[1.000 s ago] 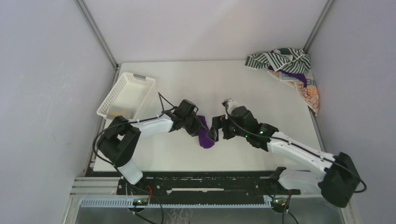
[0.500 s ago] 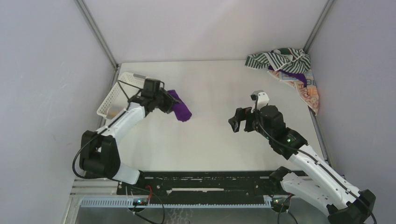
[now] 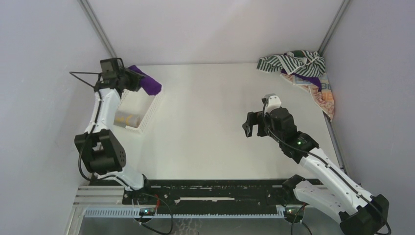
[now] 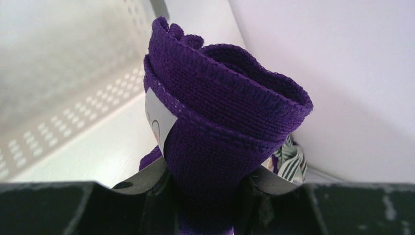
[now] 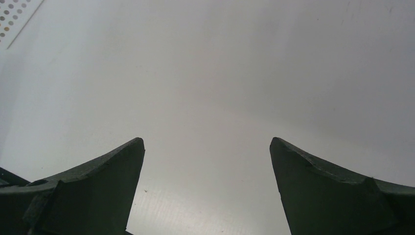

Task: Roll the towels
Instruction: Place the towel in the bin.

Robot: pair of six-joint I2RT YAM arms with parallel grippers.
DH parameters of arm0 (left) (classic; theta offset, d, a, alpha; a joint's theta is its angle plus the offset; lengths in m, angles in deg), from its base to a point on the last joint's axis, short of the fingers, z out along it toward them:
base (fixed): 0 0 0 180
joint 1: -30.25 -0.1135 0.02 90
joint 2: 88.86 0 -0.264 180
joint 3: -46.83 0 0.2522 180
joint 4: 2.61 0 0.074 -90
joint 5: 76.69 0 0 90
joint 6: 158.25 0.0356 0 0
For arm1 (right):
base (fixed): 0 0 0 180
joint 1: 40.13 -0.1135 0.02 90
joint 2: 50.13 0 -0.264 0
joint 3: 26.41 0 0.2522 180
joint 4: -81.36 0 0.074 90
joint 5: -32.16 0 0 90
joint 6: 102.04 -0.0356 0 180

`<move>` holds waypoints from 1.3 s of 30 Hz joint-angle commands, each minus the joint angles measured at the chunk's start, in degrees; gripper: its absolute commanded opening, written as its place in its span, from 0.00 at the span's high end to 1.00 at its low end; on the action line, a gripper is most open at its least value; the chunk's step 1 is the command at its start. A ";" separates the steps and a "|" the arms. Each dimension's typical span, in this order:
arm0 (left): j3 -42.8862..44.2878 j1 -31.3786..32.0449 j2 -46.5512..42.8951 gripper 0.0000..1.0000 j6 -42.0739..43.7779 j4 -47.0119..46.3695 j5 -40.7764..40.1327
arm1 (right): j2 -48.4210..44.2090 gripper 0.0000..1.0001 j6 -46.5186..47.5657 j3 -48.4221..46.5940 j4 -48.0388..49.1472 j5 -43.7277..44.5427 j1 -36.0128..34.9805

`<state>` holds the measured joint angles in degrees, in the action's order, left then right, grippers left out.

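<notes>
- Towel (image 3: 149, 85), purple and rolled, sits clamped in left claw (image 3: 133, 81) over white basket (image 3: 148, 111).
- Right claw (image 3: 252, 124) hangs wide apart, empty, above counter (image 3: 205, 142).

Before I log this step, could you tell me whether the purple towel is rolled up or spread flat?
Rolled up: the purple towel shows coiled layers, held in the left pincer near the white basket.
</notes>
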<state>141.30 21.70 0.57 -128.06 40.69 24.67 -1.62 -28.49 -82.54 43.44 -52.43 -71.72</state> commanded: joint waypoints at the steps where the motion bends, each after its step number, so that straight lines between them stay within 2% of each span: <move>1: 9.47 -3.91 7.01 0.77 2.99 -0.09 2.72 | 0.52 0.00 1.54 0.26 1.83 -1.36 1.71; 7: 15.81 -9.91 18.13 0.76 2.16 -2.50 6.20 | 1.19 0.00 2.03 0.32 1.84 -1.26 2.52; 13: 17.37 -11.68 24.18 0.76 1.79 -5.06 7.77 | 3.03 0.00 2.20 0.36 1.99 -1.92 3.48; 21: 11.51 -11.85 26.41 0.75 2.15 -7.50 8.96 | 4.17 0.00 2.20 0.35 2.19 -3.96 4.36; 30: 4.31 -13.31 27.29 0.74 3.20 -7.28 6.44 | 5.34 0.00 2.25 0.31 2.19 -5.14 4.40; 34: 2.77 -14.02 27.06 0.74 3.76 -6.01 3.26 | 5.37 0.00 2.30 0.35 1.97 -5.58 4.42; 39: 4.61 -14.58 26.46 0.72 5.40 0.80 -3.90 | 5.19 0.00 2.37 0.36 2.12 -5.69 4.36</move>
<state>144.49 7.97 28.30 -125.37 37.11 27.14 4.02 -27.31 -82.08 43.57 -57.70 -67.61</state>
